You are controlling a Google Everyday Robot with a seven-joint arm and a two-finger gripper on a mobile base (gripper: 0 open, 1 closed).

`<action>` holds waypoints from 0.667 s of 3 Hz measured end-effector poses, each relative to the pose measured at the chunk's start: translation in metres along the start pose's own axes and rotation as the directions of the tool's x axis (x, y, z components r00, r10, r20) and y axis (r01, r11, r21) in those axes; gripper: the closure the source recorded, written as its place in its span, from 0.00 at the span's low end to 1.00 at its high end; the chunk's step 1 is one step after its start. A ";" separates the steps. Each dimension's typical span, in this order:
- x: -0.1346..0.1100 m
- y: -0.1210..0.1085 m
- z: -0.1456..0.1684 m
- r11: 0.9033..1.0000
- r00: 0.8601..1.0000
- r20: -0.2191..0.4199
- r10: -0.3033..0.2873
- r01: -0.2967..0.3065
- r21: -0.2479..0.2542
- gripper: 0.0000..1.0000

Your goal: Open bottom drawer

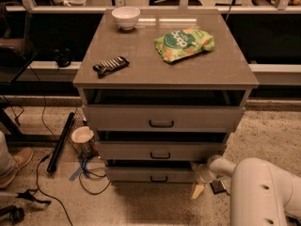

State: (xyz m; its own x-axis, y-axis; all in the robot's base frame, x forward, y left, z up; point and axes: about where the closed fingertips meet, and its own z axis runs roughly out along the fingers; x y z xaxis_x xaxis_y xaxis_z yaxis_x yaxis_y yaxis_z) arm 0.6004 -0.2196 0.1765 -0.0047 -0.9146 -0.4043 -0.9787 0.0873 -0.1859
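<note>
The bottom drawer (136,174) is the lowest and shallowest of three grey-beige drawer fronts on the cabinet, with a small black bar handle (159,178). It sits close to flush under the middle drawer (131,150). My gripper (197,188) is low by the floor at the right end of the bottom drawer front, well right of the handle. Its pale tip points down and left. My white arm (263,192) fills the lower right corner.
On the cabinet top (141,69) lie a white bowl (125,17), a green chip bag (183,43) and a dark snack bar (111,65). On the floor at left are a paper cup (83,139), a black bar (61,142), cables (89,171) and a person's shoe (14,164).
</note>
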 end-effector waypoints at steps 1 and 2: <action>0.005 -0.008 0.011 0.999 0.999 0.031 -0.009 0.010 -0.036 0.19; 0.004 -0.011 0.006 0.999 0.999 0.040 -0.031 0.033 -0.030 0.41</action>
State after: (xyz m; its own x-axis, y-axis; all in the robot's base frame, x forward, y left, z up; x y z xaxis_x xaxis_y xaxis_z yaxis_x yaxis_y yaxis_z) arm 0.6127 -0.2222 0.1717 0.0342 -0.9001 -0.4343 -0.9840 0.0456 -0.1720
